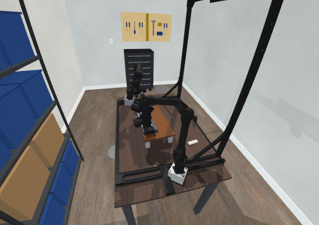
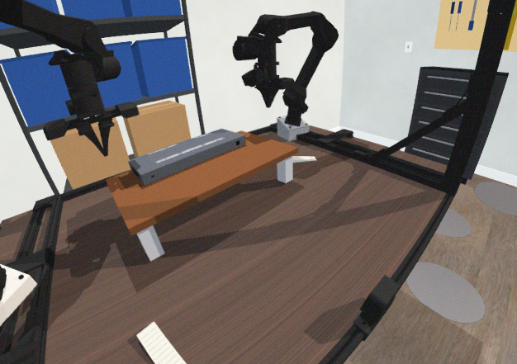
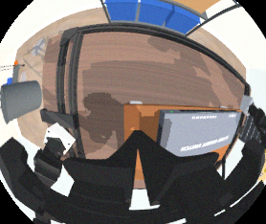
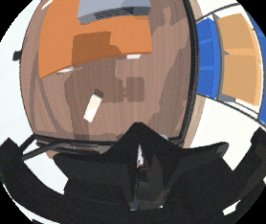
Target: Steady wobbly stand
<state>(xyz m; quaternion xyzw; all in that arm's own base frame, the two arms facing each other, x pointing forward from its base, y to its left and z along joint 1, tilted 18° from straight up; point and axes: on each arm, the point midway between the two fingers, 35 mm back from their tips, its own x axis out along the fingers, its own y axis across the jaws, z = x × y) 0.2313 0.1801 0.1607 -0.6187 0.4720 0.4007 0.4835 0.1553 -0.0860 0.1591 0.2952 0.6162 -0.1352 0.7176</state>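
The orange-brown stand (image 1: 161,122) (image 2: 200,180) (image 3: 137,115) (image 4: 132,35) stands mid-table on pale legs; any small lean or raised foot is unclear. The grey network switch (image 2: 187,153) (image 3: 199,134) (image 4: 113,11) lies along one long side of its top. One white wedge (image 1: 192,142) (image 2: 160,343) lies beyond the stand's open side. Another wedge (image 2: 306,158) (image 4: 93,107) lies flat past the stand's far end. My left gripper (image 2: 105,153) (image 3: 137,133) is shut and empty above the switch's near end. My right gripper (image 2: 268,104) (image 4: 138,125) is shut and empty, high beyond the far end.
A black frame (image 1: 117,140) (image 2: 417,172) borders the work area, with tall posts rising from it. The left arm's white base (image 1: 177,174) and the right arm's base (image 1: 128,100) (image 2: 291,128) stand at opposite ends. Shelves with blue bins stand beside the table.
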